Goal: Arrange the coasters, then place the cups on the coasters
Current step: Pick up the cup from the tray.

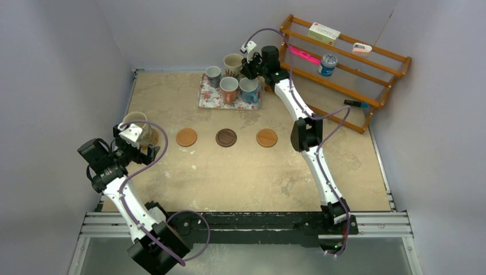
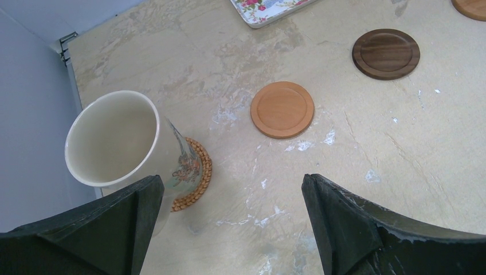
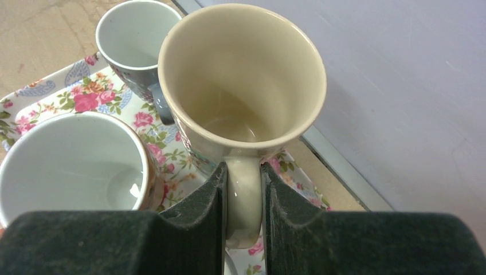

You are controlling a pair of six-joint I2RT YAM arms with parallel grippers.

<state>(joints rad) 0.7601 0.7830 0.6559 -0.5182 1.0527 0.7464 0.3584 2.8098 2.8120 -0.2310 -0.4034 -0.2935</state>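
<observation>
Three bare coasters lie in a row mid-table: orange (image 1: 186, 137) (image 2: 282, 109), dark brown (image 1: 226, 137) (image 2: 385, 53) and orange (image 1: 266, 137). At the left a cream printed cup (image 1: 136, 122) (image 2: 112, 137) stands on a woven coaster (image 2: 195, 172). My left gripper (image 1: 147, 150) (image 2: 232, 183) hovers open just beside it, holding nothing. On the floral tray (image 1: 209, 100) (image 3: 69, 97) stand a grey-blue cup (image 1: 213, 73) (image 3: 134, 40), a reddish-orange cup (image 1: 228, 87) (image 3: 74, 166), a light blue cup (image 1: 249, 89) and a cream cup (image 1: 232, 63) (image 3: 240, 86). My right gripper (image 1: 250, 66) (image 3: 243, 172) is shut on the cream cup's handle.
A wooden rack (image 1: 367, 100) leans at the back right, carrying a box (image 1: 324, 32), a pink item (image 1: 305, 55) and a blue-and-white tin (image 1: 328, 64). Grey walls close in the table at the left, back and right. The tray sits near the back wall.
</observation>
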